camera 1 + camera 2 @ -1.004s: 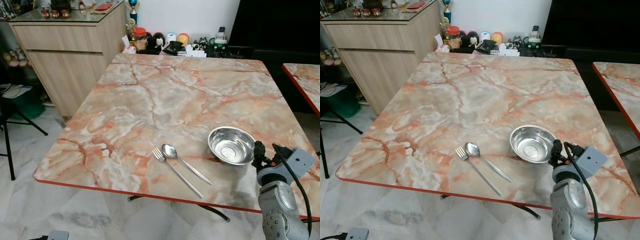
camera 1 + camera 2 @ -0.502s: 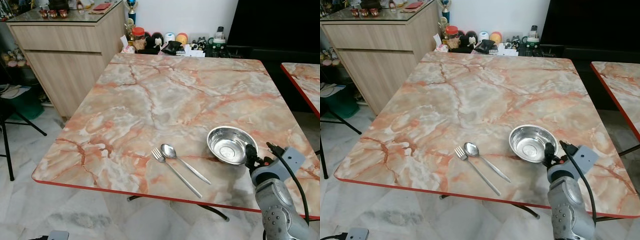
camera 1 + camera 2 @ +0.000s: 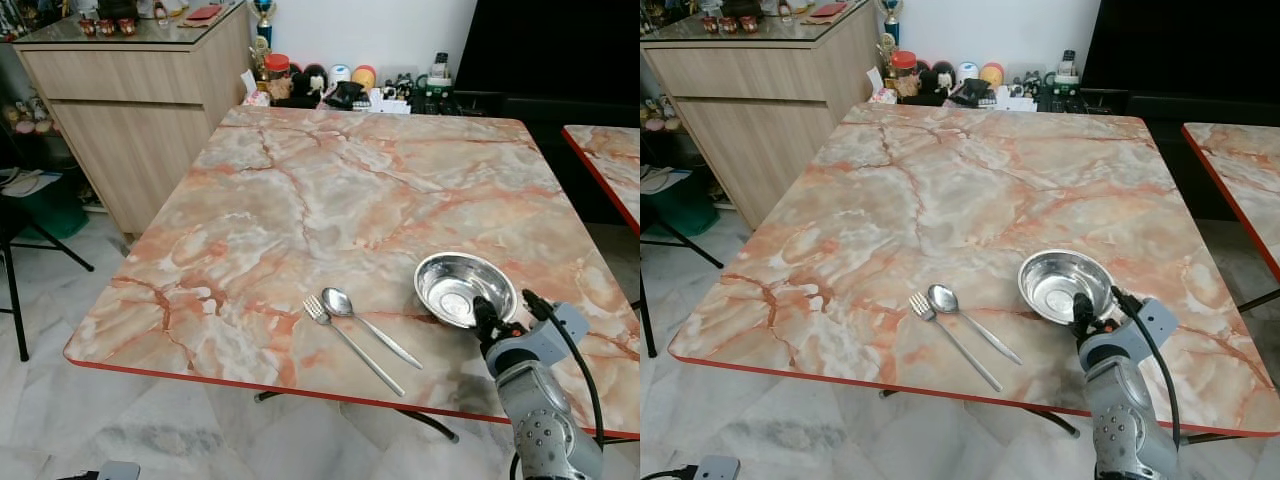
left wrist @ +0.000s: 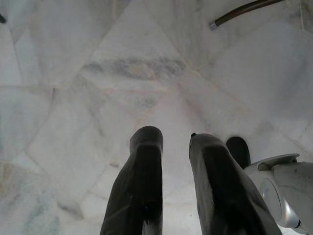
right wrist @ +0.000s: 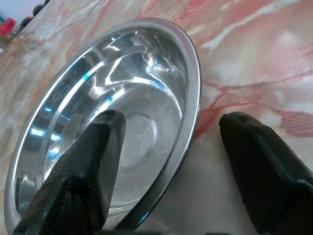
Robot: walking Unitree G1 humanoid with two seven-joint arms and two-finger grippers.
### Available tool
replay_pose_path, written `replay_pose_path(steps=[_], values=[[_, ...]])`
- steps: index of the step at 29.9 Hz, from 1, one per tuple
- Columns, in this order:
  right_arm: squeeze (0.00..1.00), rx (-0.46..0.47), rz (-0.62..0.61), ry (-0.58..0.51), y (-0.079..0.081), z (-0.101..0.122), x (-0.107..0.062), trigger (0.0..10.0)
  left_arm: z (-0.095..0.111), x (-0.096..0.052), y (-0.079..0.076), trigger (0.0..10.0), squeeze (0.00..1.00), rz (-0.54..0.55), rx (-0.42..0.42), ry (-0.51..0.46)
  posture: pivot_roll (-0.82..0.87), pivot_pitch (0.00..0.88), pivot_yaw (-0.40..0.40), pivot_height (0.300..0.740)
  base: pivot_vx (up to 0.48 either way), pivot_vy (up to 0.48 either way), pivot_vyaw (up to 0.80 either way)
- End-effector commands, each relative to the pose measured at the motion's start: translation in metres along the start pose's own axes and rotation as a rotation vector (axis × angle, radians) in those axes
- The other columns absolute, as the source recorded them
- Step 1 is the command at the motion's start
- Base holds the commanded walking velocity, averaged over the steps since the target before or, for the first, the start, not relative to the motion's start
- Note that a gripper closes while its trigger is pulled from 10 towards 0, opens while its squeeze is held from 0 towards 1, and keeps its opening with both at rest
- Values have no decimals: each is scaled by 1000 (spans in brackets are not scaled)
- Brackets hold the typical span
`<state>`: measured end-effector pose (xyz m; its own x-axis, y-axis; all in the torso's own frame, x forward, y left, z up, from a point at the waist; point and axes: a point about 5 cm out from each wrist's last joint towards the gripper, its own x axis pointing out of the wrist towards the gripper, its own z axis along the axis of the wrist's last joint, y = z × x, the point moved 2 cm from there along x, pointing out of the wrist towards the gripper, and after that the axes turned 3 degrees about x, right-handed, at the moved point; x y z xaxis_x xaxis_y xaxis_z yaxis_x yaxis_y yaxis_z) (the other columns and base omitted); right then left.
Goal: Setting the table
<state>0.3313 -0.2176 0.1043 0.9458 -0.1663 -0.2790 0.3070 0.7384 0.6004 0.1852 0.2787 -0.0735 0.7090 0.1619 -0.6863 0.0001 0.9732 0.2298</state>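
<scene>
The right gripper straddles the near rim of the steel bowl on the table, fingers spread wide, one inside, one outside, not closed on it.

The left gripper hangs over the floor, fingers slightly apart, holding nothing.

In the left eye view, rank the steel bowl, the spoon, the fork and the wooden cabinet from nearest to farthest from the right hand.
1. Steel bowl: right at the right hand, whose open fingers straddle its near rim.
2. Spoon: to the hand's left on the table.
3. Fork: just left of the spoon, beside it.
4. Wooden cabinet: far off, past the table's far left corner.
</scene>
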Motion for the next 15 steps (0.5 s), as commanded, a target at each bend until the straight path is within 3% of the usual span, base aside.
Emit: replay_pose_path(steps=[1,3,4,5,7,9,10,11,15], values=[[0,23,2,22,2,-3,2,10000,-8,-3,2,10000,0,-7,22,30,1,118,32,740,0,0,0],[0,28,3,25,2,-4,2,10000,-8,-3,2,10000,0,-8,22,29,1,120,33,740,0,0,0],[0,31,6,31,3,-5,3,4667,-8,-3,1,10000,0,-8,22,28,3,122,33,740,0,0,0],[0,33,8,35,4,-7,3,549,-7,-3,1,10000,0,-9,22,28,3,123,33,740,0,0,0],[0,34,10,44,4,-9,3,0,-7,-2,1,10000,0,-9,22,27,3,123,33,740,0,0,0],[0,35,14,60,4,-12,3,0,-7,-2,1,10000,0,-9,23,27,3,123,32,740,0,0,0],[0,32,19,75,5,-15,3,3961,-7,-2,1,10000,0,-8,22,25,5,126,33,740,0,0,0],[0,31,21,79,6,-16,3,10000,-7,-2,1,10000,0,-7,21,24,8,127,32,740,0,0,0],[0,31,19,80,6,-16,3,10000,-7,-2,1,10000,0,-5,22,23,7,129,32,740,0,0,0]])
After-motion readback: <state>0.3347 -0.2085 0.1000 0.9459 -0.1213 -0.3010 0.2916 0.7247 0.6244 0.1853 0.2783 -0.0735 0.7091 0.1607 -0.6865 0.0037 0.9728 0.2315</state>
